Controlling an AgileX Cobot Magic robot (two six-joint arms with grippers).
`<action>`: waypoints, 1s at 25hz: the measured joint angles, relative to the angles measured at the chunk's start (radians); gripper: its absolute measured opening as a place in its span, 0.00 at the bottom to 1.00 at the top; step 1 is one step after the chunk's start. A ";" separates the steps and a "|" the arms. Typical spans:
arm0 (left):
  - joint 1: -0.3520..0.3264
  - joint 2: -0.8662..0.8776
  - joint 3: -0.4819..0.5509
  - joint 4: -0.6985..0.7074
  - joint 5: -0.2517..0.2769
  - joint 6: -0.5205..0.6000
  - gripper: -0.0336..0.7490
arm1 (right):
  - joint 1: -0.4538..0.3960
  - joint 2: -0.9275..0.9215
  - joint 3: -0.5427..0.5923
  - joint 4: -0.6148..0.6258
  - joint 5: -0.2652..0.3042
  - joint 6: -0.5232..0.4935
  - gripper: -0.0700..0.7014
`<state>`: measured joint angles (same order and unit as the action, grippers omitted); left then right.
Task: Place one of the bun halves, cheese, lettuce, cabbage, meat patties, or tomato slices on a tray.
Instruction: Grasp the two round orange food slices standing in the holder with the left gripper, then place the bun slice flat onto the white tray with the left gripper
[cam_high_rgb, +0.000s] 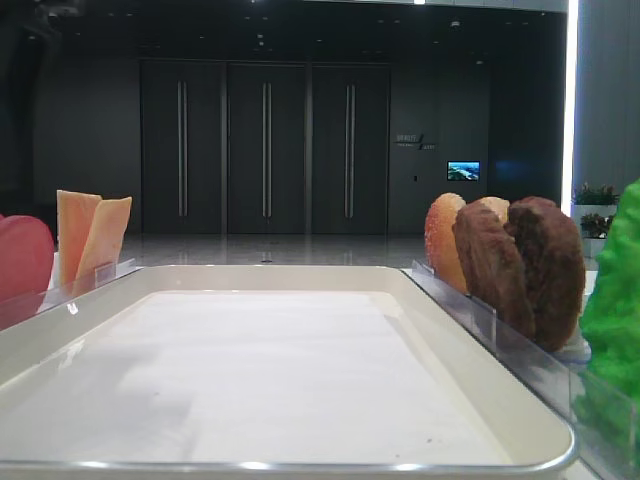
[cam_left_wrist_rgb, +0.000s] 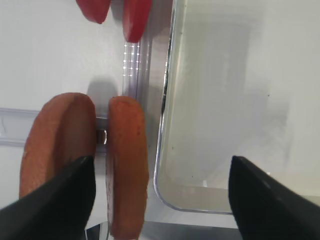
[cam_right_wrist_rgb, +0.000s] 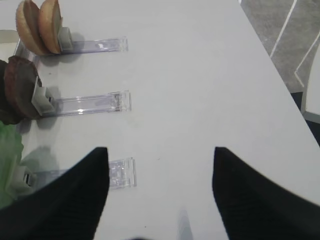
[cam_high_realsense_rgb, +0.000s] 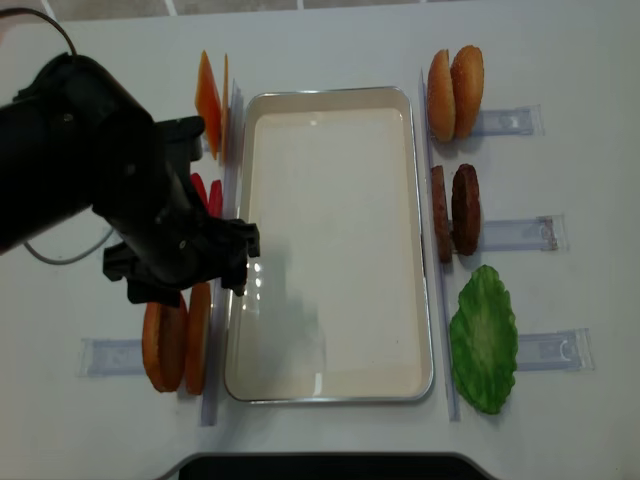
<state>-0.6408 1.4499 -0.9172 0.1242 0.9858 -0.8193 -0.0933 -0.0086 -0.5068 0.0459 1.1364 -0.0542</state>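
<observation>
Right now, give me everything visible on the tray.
The tray is a large shallow cream-white rectangle with rounded corners and a raised glossy rim, lined with what looks like white paper. It lies flat at the table's middle, long side running away from the robot, with nothing on it. Clear plastic holders run along both long sides, very close; whether they touch is unclear.

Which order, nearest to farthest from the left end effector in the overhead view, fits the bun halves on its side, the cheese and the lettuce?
Measured from the left end effector:
1. Bun halves, just below it, left of the tray.
2. Cheese, at the top on the same side.
3. Lettuce, across the tray at lower right.
</observation>
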 joint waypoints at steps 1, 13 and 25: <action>0.000 0.007 0.000 0.000 0.000 0.000 0.85 | 0.000 0.000 0.000 0.000 0.000 0.000 0.65; -0.008 0.042 0.110 -0.006 -0.060 0.010 0.53 | 0.000 0.000 0.000 0.000 0.000 0.000 0.65; -0.008 0.042 -0.067 -0.043 0.058 0.094 0.22 | 0.000 0.000 0.000 0.000 0.000 0.000 0.65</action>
<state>-0.6490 1.4924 -0.9845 0.0807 1.0438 -0.7251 -0.0933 -0.0086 -0.5068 0.0459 1.1364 -0.0542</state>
